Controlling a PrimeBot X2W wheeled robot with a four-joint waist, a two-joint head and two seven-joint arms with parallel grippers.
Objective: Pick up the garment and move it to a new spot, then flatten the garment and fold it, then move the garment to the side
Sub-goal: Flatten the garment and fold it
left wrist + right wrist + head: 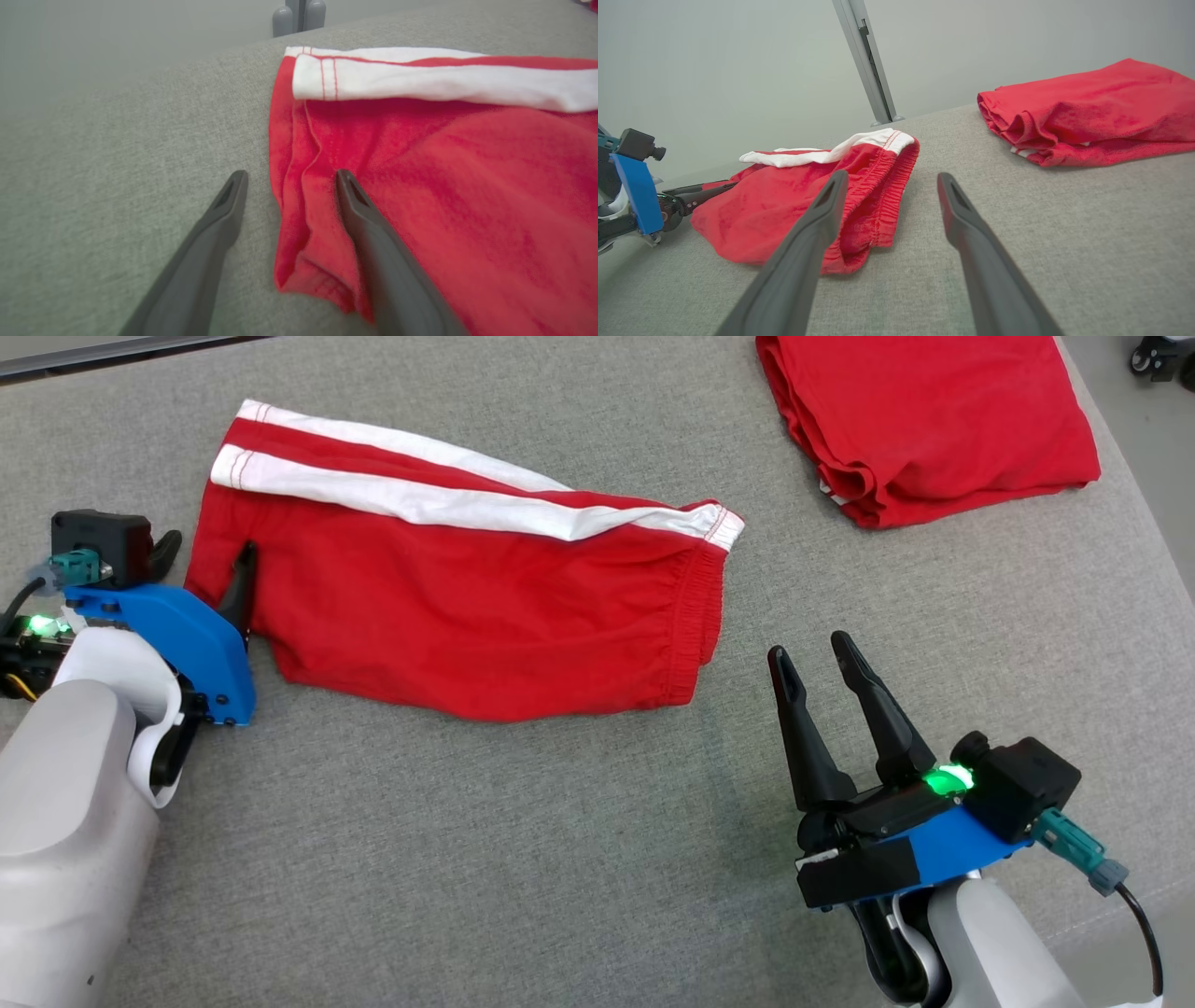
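Left pincer (205, 565) stands open, partly hidden behind its blue mount (187, 644), straddling the hem end of the shorts (467, 597): one finger over the red cloth, one off it. Right pincer (810, 651), open and empty, sits just off the shorts' waistband. Grey fabric (560, 849) lies under the shorts. Beyond the shorts, a folded red garment (934, 420) is cut off by the frame edge; farther still stand a grey post (868, 60) and a pale wall (738, 70).

Left gripper (210, 546), two long dark plastic fingers (238, 593) on a blue wrist bracket (187, 635) and pale forearm (65, 803): low at left, jaws spread wide. Right gripper (808, 646), same build: lower right, angled up-left, jaws spread wide, green wrist light (948, 779) lit.
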